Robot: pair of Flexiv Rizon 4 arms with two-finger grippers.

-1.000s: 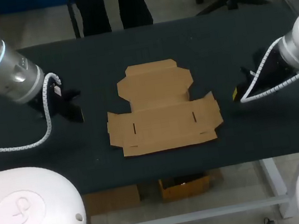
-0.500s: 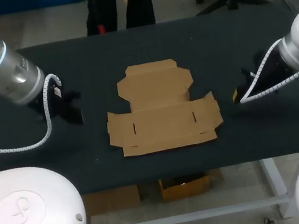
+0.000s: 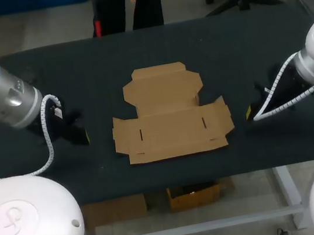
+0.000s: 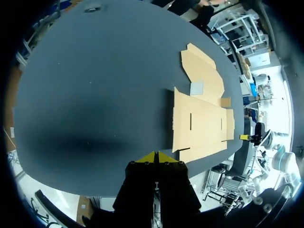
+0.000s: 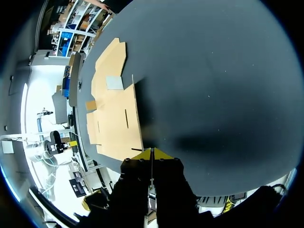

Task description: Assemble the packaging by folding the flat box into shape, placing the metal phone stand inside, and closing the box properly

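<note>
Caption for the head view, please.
Unfolded flat box between left gripper and right gripper, neither touching it.

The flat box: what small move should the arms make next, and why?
Probably open the left gripper and move it to the nearest edge of the flat box. The box lies fully unfolded; left gripper and right gripper are both shut, empty, apart from it.
</note>
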